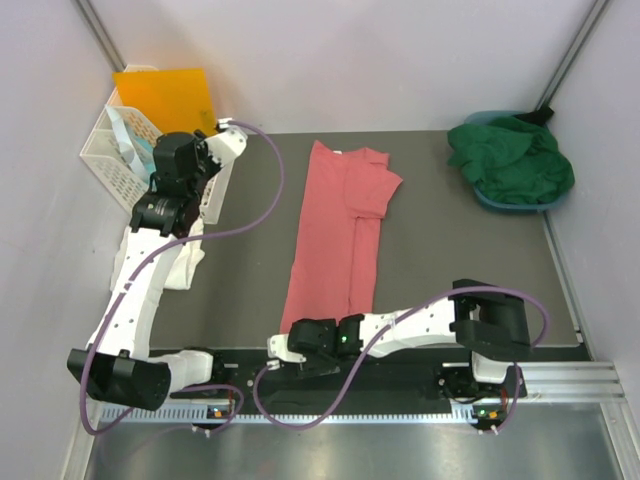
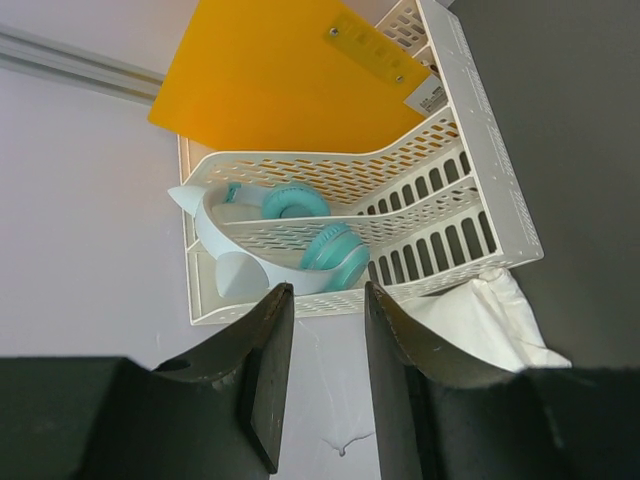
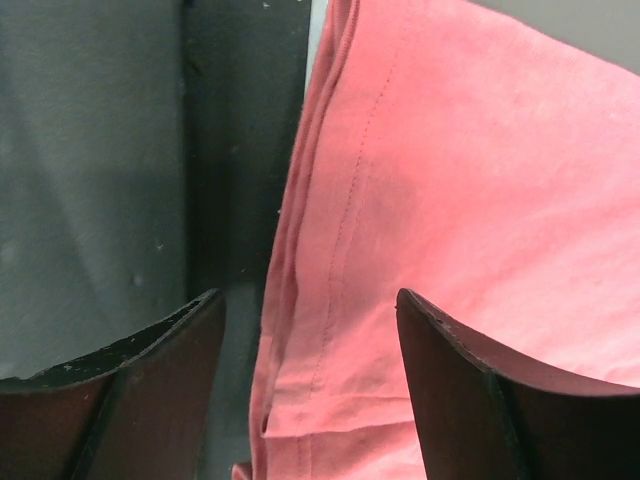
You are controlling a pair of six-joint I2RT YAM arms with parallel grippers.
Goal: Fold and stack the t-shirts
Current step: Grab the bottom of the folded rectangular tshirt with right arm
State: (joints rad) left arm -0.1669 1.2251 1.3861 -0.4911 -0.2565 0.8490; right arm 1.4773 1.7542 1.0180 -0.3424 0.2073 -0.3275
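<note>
1. The pink shirt lies folded into a long strip down the middle of the table, with its hem at the near edge.
2. The right gripper is at that hem, jaws spread, the shirt's near edge between them and not pinched.
3. The white shirt is bunched at the left edge, just beside the basket.
4. The green shirt is heaped in a basin at the far right corner.
5. The left gripper hovers by the basket, fingers apart with nothing between them.
6. Headphones sit in the basket, and a folder stands in it too.
</note>
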